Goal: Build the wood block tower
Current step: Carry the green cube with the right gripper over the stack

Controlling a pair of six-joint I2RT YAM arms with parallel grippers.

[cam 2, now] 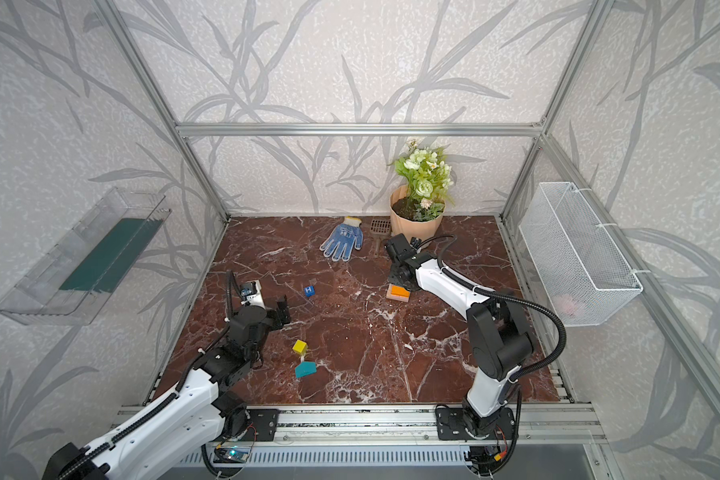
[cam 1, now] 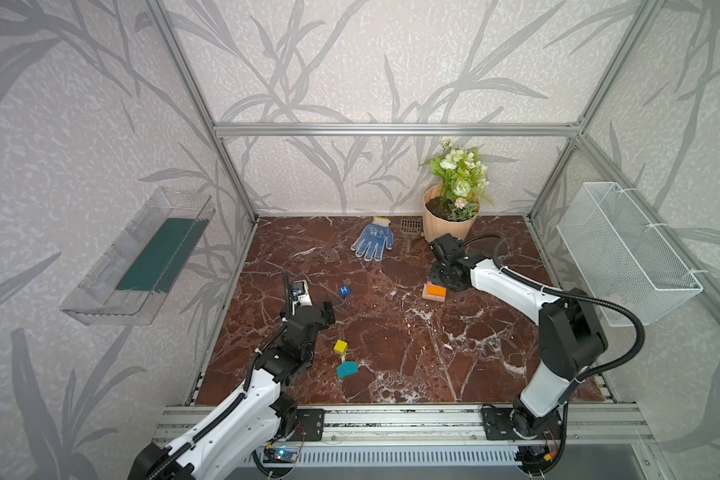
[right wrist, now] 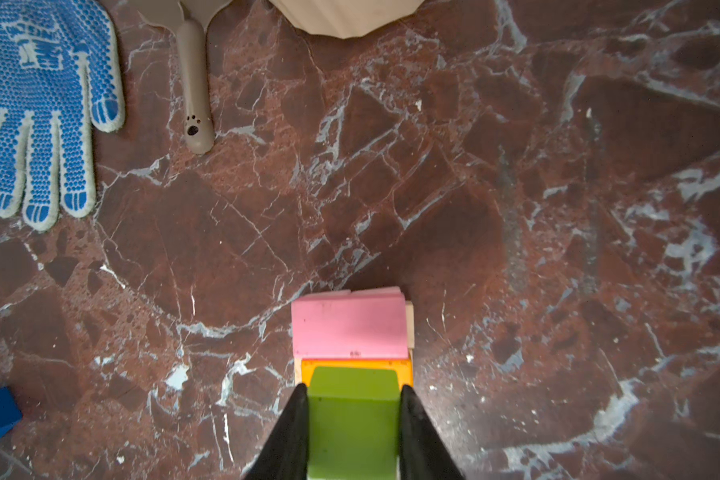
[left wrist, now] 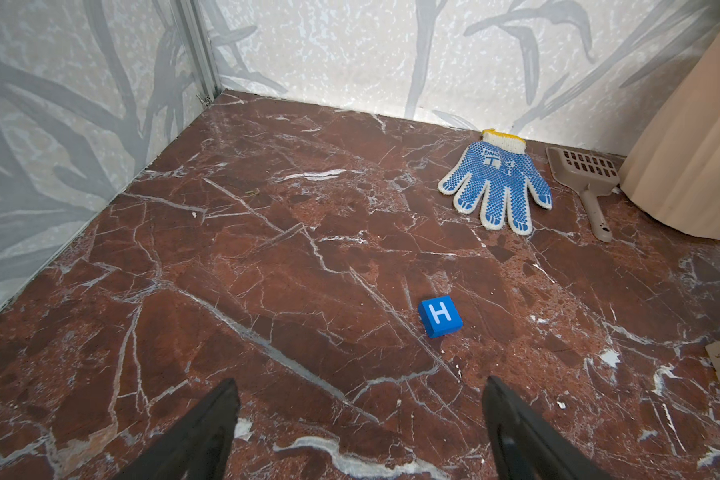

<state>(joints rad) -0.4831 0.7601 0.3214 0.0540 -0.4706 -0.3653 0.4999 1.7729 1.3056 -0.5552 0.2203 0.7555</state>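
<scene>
right hand (right wrist: 354, 388) clamps smooth lime cube (right wrist: 352, 424), wrist view only; left hand (left wrist: 360, 380) wide open over veined marble surface (left wrist: 267, 249).

White arms (cam 1: 495, 284), black fingers (left wrist: 200, 436), ribbed cables (cam 1: 285, 291)

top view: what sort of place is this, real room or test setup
Likely a staged robot test cell, not a real room: an aluminium frame holds wallpaper panels around a marble-look table, with the left arm and right arm mounted on a front rail.
</scene>
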